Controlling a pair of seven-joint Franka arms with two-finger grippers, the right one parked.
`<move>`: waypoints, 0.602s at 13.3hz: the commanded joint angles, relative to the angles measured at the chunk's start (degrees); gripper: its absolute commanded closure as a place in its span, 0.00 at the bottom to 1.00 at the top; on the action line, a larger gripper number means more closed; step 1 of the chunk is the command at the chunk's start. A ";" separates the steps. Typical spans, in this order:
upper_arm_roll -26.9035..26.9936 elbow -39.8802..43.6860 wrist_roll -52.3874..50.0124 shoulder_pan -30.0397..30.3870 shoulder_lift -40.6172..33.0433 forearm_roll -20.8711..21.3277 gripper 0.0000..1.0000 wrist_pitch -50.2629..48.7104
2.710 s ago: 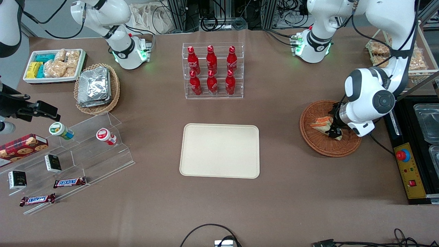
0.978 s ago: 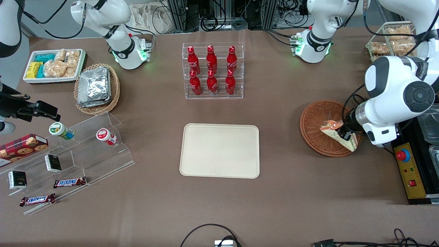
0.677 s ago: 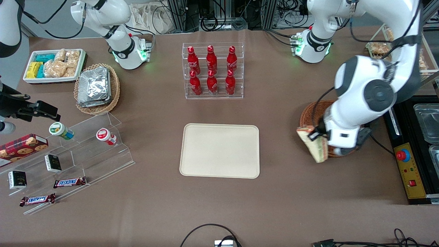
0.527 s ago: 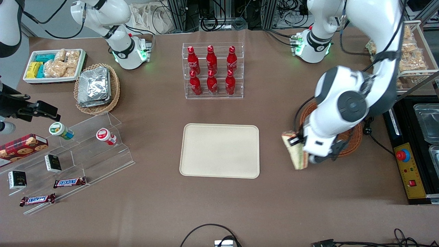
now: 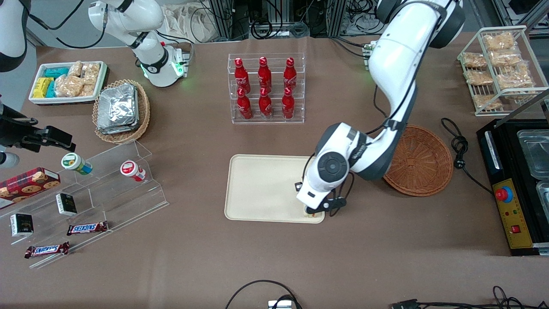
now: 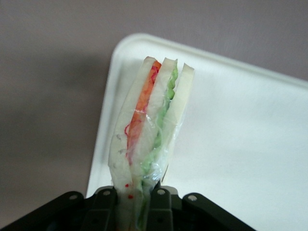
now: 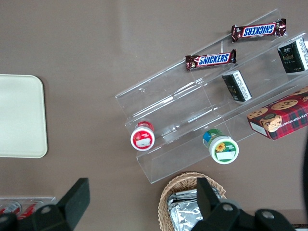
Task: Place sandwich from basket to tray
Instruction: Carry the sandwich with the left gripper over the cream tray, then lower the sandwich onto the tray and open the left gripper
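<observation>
My left gripper (image 5: 315, 210) is shut on the sandwich (image 6: 149, 120), a wedge of white bread with orange-red and green layers in clear wrap. The fingers (image 6: 107, 204) clamp its wide end. It hangs over the corner of the cream tray (image 6: 240, 144) that is nearest the front camera and toward the working arm's end. In the front view the wrist hides almost all of the sandwich above the tray (image 5: 266, 189). The reddish-brown basket (image 5: 422, 161) lies empty, beside the tray toward the working arm's end.
A clear rack of red bottles (image 5: 266, 88) stands farther from the front camera than the tray. A stepped acrylic shelf with snacks (image 5: 107, 189), a tan basket of foil packs (image 5: 121, 110) and a white bin (image 5: 68, 81) lie toward the parked arm's end. A wire rack (image 5: 502, 68) and a black control box (image 5: 512, 214) lie toward the working arm's end.
The gripper lifted the sandwich out of the basket and carried it sideways to above the tray's corner. The basket is now empty.
</observation>
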 commanded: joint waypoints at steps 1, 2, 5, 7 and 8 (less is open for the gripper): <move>0.43 -0.70 2.64 -1.68 1.36 1.00 1.00 -1.29; 0.43 -1.50 3.17 -1.87 1.35 1.00 1.00 -1.91; 0.52 -2.21 2.56 -2.92 1.00 1.17 0.00 -4.36; 0.69 -1.68 2.65 -2.23 -0.13 1.26 0.00 -4.46; 0.87 -1.68 2.48 -2.22 -1.88 1.26 0.00 -4.46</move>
